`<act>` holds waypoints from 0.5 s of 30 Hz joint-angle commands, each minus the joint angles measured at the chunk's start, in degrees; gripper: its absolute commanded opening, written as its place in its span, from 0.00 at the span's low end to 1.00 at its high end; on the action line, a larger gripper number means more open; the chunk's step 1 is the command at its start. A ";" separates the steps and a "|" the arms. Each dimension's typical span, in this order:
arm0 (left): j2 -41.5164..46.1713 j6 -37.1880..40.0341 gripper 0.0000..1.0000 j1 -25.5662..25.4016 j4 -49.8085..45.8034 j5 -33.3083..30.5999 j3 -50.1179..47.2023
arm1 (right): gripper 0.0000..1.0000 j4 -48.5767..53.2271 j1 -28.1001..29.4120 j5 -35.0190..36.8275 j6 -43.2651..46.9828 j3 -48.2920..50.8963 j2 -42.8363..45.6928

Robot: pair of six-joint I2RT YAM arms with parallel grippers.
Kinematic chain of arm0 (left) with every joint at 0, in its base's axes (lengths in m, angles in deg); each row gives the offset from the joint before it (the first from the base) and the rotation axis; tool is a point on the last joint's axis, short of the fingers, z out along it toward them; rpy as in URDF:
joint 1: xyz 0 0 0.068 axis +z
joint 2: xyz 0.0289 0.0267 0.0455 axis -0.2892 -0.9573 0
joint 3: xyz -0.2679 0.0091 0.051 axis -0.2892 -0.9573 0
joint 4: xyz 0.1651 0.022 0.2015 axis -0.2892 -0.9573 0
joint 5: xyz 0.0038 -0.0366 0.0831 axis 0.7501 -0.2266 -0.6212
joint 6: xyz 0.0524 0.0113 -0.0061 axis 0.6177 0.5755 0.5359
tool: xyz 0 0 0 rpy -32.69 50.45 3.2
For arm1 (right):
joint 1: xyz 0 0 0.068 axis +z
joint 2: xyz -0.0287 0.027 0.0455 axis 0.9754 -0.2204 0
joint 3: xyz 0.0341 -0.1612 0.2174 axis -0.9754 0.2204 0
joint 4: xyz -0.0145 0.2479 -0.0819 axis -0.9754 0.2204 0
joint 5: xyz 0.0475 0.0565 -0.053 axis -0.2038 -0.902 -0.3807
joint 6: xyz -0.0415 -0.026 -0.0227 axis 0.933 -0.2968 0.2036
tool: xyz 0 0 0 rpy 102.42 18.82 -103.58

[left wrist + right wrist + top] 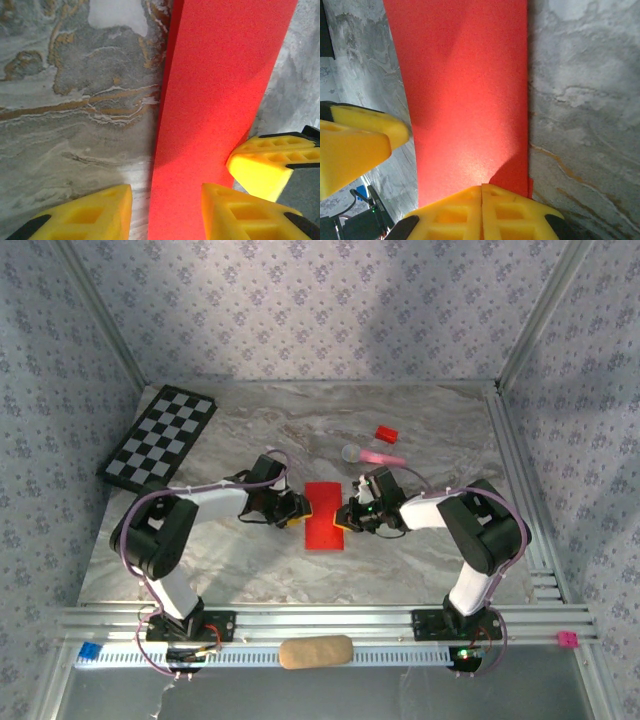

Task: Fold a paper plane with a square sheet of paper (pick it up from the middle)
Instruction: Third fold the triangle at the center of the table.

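The square sheet of paper lies mid-table as a bright red strip, folded over on itself. In the right wrist view the paper runs away from my right gripper, whose yellow fingers are pressed together on its near edge, with an upper layer slightly raised. My right gripper sits at the strip's right side. My left gripper is at the strip's left side. Its jaws stand apart, straddling the left edge of the paper: one finger over the marble, the other over the red.
A checkerboard lies at the back left. A small red block and a pink stick with a grey round head lie behind the paper. A tan pad rests on the near rail.
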 commanded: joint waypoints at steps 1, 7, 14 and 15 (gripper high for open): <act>-1.38 -0.23 0.41 -0.49 0.81 1.98 1.60 | 0.08 3.09 -0.49 2.89 -0.49 1.90 -1.66; -2.18 -0.41 0.36 -0.91 1.80 2.62 1.85 | 0.08 3.01 -0.49 2.98 -0.68 1.88 -1.76; -2.46 -0.77 0.32 -0.89 2.82 2.87 1.53 | 0.08 2.95 -0.54 2.97 -0.82 1.85 -1.94; -2.54 -0.89 0.32 -0.90 3.25 3.05 1.43 | 0.08 3.00 -0.55 2.98 -0.84 1.89 -1.93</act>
